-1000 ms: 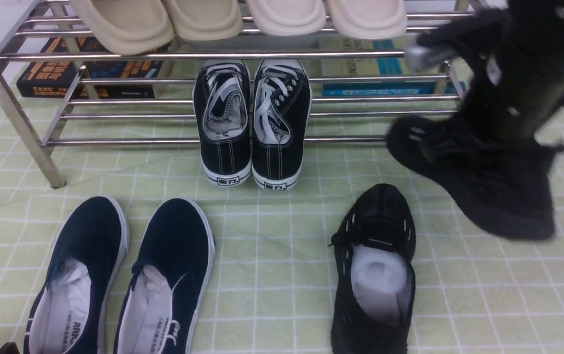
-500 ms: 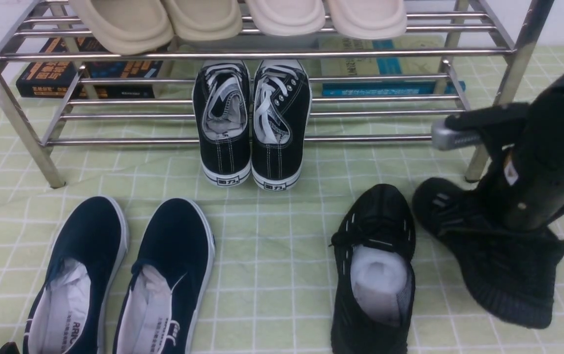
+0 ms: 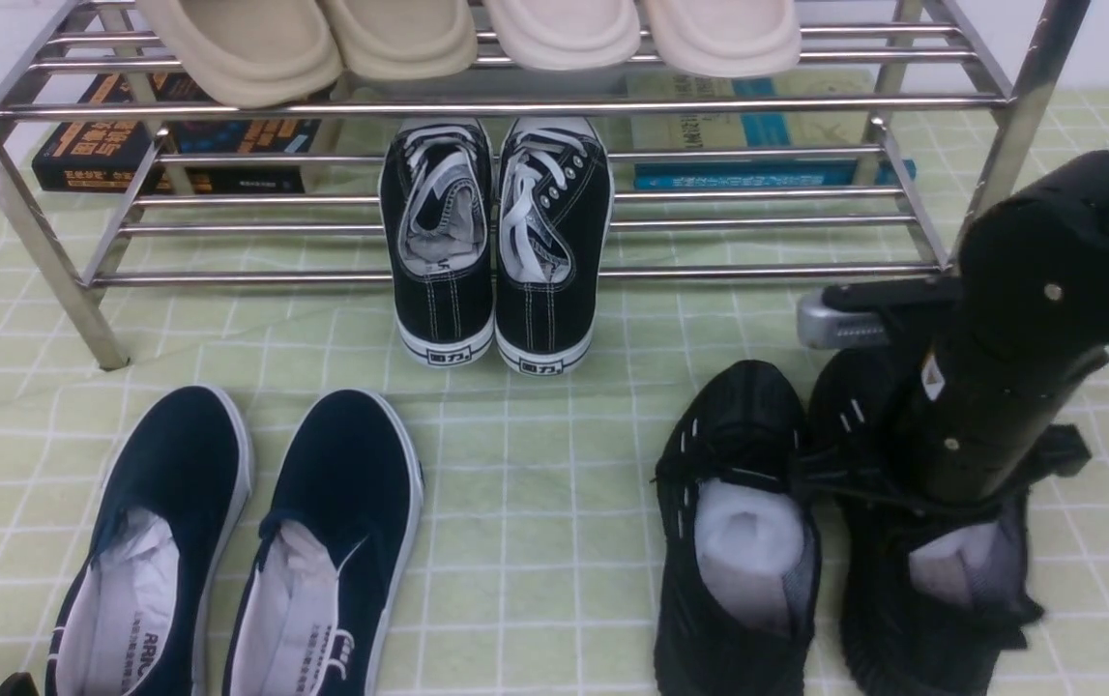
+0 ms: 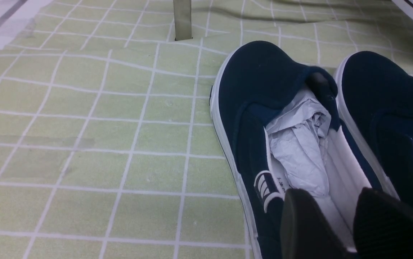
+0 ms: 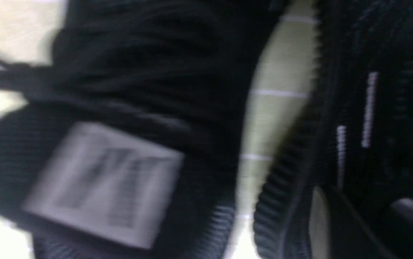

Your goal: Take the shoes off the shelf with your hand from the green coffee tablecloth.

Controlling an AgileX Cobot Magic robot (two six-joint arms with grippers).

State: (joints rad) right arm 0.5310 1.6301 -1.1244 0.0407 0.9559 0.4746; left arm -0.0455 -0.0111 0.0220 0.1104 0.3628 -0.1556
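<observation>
The black mesh shoes (image 3: pixel 743 454) both stand off the shelf (image 3: pixel 515 106), side by side on the green tablecloth (image 3: pixel 535 483) at the near right. Their toes point to the far side and white paper stuffing shows in their openings. The right hand (image 3: pixel 931 406) reaches down from the upper right into the mouth of the right-hand shoe of the pair. Its silver thumb tip (image 3: pixel 839 324) sticks out to the left above the toe. Its fingers are hidden inside the shoe, so I cannot tell whether they are clamped on it or loose. The right wrist view is blurred: it shows black knit, a grey label (image 5: pixel 102 180) and a narrow strip of cloth between the two shoes. On the shelf's lower tier a pair of black canvas lace-ups (image 3: pixel 496 251) rests with heels hanging over the near bar. Beige slippers (image 3: pixel 399 39) line the top tier. Books (image 3: pixel 167 145) lie on the cloth behind the shelf. The navy slip-ons (image 3: pixel 245 541) sit at the near left. The left hand (image 4: pixel 339 205) hovers just over the left one of them, its two black fingers apart with nothing between them.
</observation>
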